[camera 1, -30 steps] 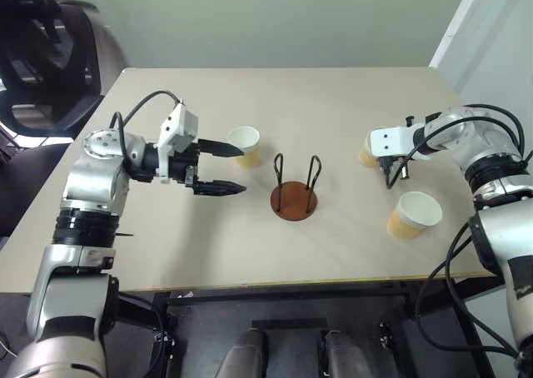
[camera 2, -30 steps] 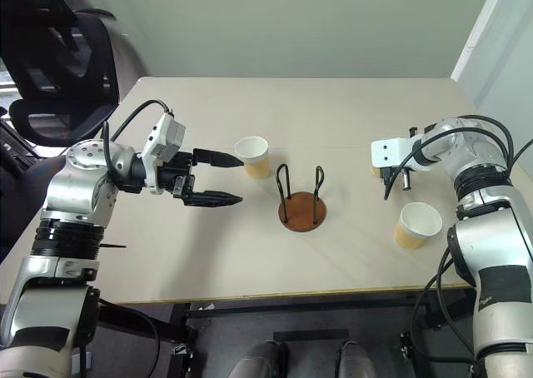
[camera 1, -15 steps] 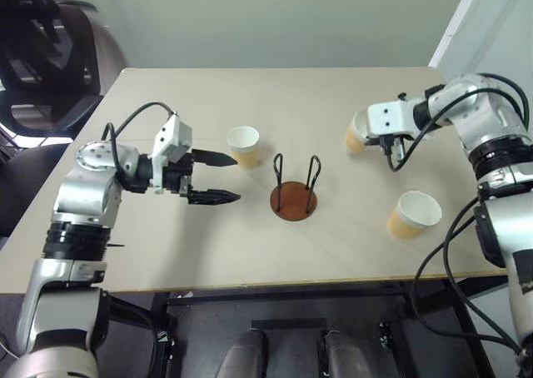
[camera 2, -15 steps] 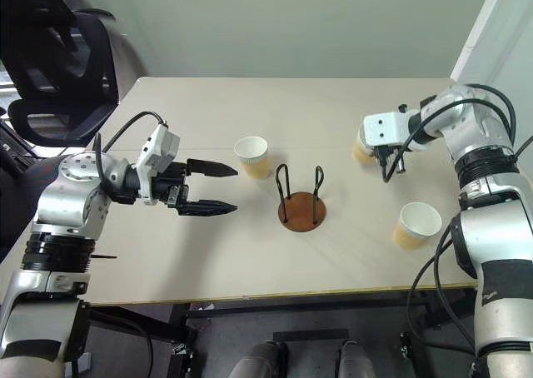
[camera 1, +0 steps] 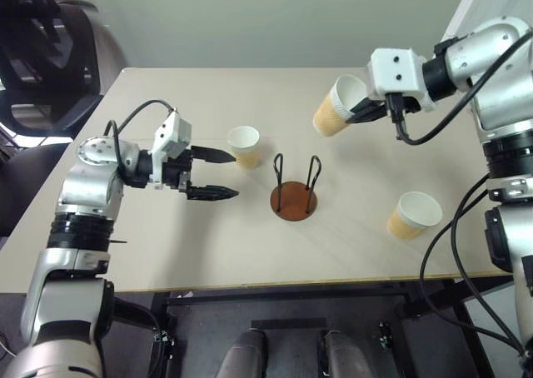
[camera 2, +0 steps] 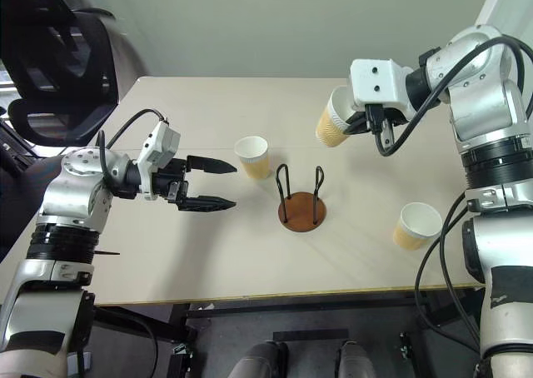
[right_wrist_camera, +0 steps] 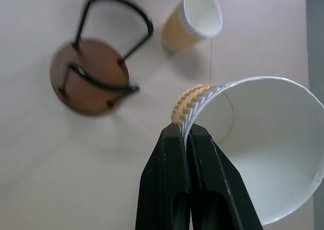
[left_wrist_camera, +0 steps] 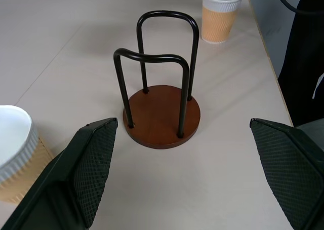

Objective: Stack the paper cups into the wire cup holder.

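Right gripper (right_wrist_camera: 186, 139) pinches the rim of a tilted tan-and-white paper cup (camera 1: 335, 109), holding it in the air above the beige table (camera 1: 216, 245), at about one o'clock from the wire cup holder with its reddish-brown disc base (camera 1: 294, 199). Left gripper (camera 1: 218, 174) hovers with fingers spread wide at nine o'clock from the holder, empty. A second paper cup (camera 1: 245, 146) stands just beside it at eleven o'clock from the holder; a third cup (camera 1: 412, 214) stands at three o'clock.
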Available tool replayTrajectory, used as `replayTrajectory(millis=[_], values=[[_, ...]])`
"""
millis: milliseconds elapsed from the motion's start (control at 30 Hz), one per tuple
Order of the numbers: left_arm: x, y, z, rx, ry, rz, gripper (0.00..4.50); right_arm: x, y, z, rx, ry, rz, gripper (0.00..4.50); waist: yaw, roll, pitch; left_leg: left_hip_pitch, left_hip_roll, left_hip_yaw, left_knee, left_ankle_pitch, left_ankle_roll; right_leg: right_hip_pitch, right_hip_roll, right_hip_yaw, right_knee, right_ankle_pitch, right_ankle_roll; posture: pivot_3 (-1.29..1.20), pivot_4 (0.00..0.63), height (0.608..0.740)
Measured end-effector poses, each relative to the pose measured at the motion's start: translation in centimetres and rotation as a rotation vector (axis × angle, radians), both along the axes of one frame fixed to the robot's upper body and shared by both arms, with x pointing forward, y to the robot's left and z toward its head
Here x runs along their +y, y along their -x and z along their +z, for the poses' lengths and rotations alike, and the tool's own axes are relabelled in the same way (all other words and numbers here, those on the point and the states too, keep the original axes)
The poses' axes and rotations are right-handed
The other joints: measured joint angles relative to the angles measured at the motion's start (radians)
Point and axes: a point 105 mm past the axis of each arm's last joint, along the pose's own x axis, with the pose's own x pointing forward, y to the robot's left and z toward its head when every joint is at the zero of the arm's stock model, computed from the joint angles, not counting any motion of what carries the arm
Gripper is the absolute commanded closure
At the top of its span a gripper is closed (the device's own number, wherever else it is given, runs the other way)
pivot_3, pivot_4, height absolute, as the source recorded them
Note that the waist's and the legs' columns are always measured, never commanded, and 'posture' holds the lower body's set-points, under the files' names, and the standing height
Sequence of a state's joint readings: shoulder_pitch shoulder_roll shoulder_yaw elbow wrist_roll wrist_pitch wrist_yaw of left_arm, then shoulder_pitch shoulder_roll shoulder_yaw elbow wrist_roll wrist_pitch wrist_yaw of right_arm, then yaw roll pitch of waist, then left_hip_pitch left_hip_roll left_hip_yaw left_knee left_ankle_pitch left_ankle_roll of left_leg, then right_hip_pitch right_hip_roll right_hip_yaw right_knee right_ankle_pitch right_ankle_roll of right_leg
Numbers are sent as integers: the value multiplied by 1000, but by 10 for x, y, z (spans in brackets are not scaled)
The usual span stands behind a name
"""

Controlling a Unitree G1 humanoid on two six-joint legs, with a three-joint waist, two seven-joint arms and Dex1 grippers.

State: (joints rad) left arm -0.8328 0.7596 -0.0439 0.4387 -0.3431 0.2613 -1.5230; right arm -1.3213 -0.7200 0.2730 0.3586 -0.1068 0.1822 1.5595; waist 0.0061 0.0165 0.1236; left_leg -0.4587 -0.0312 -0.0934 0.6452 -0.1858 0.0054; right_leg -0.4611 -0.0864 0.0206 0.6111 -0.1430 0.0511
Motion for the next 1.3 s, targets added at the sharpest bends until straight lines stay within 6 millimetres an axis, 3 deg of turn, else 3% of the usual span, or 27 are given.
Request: replayTrajectory(millis=[233,400,500,1300], values=[[-3,-4,-1,1,-8,-15,0,22,18,3,37,-46,68,4492,-1,0,0,0,0,0,0,1,1,0,0,0,0,0,0,0,150,740],[-5,-4,-2,-1,-5,-23,0,35,21,-11,74,-29,109,4492,-1,0,0,0,0,0,0,1,2,-1,0,0,0,0,0,0,150,740],[-5,-4,-2,-2,-6,-23,0,35,20,-23,108,-11,108,4492,0,0,0,-1,-1,0,1,2,2,-1,0,0,0,0,0,0,150,740],[-2,-3,-6,1,-10,-2,0,33,28,-51,128,97,171,4492,-1,0,0,-1,0,0,1,4,3,-1,0,0,1,0,0,0,150,740]])
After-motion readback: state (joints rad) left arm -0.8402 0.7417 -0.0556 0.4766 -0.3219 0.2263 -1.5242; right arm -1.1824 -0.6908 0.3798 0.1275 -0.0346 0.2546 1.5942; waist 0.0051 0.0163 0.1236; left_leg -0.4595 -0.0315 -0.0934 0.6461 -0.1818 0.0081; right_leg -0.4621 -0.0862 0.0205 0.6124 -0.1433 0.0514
